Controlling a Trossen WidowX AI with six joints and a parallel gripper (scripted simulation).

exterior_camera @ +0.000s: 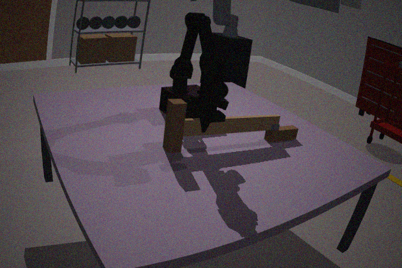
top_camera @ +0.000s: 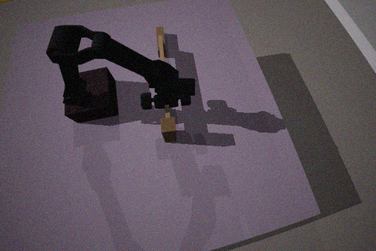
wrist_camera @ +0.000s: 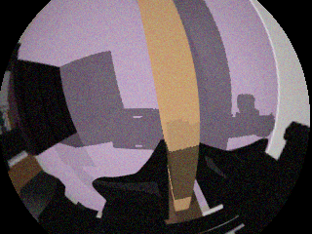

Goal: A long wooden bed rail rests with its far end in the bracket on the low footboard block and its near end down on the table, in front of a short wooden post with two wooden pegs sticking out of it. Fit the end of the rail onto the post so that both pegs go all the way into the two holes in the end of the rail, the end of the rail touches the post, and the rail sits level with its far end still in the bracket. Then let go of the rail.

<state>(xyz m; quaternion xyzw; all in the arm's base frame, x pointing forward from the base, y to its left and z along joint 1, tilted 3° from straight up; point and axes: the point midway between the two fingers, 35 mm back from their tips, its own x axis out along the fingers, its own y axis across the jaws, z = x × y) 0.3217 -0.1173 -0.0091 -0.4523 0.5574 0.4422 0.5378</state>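
Note:
The long wooden rail [top_camera: 160, 44] [exterior_camera: 246, 123] [wrist_camera: 177, 97] stands on edge and looks about level, clear of the table along its length. Its far end sits at the low footboard block [exterior_camera: 285, 134]. My gripper [exterior_camera: 206, 125] [wrist_camera: 172, 140] is shut on the rail close to its near end, a finger on each side. The upright wooden post [top_camera: 168, 125] [exterior_camera: 174, 125] stands right at that near end. No peg shows. The post hides part of the joint in the exterior view, so I cannot tell whether a thin gap remains.
The arm's dark base block [top_camera: 100, 90] [exterior_camera: 165, 98] stands on the pale purple table [top_camera: 136, 181] [exterior_camera: 129, 219], to one side of the rail. Shadows of the arm and rail fall across the table. A shelf rack [exterior_camera: 110, 0] and a red tool cabinet [exterior_camera: 379, 76] stand beyond the table.

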